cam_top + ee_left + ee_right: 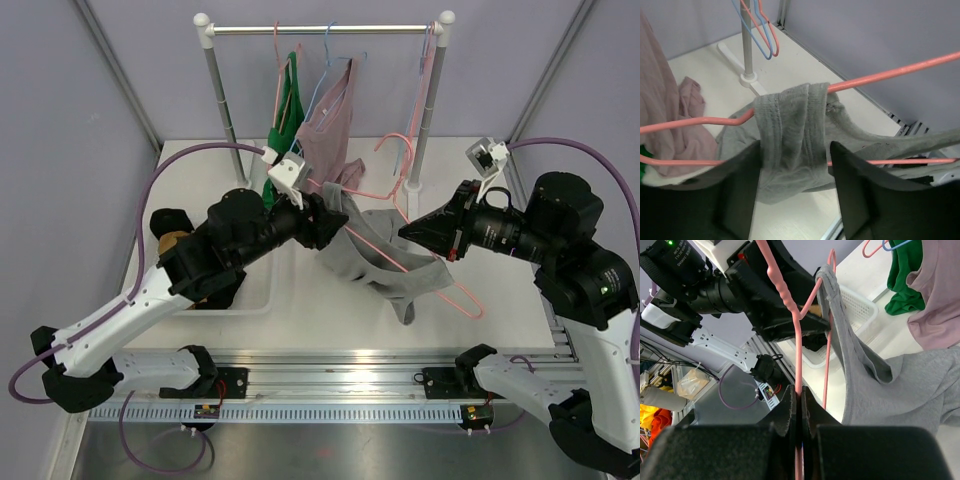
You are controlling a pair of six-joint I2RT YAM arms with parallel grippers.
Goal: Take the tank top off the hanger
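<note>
A grey tank top [392, 268] hangs from a pink hanger [455, 290] held in the air between my two arms, above the table's middle. My left gripper [335, 215] is open. Its fingers [740, 190] stand either side of the grey strap [790, 130], which is looped over the hanger's upper wire [880, 75]. My right gripper [412, 232] is shut on the hanger's wire [798, 365], with the tank top [900, 385] draped to the left of it. The left arm [715, 285] faces it from across the hanger.
A clothes rack [325, 30] at the back holds a green garment [288, 110], a mauve garment [330, 130] and empty blue and pink hangers [762, 30]. Its post [420, 130] stands behind the right gripper. A white basket [255, 295] sits under the left arm.
</note>
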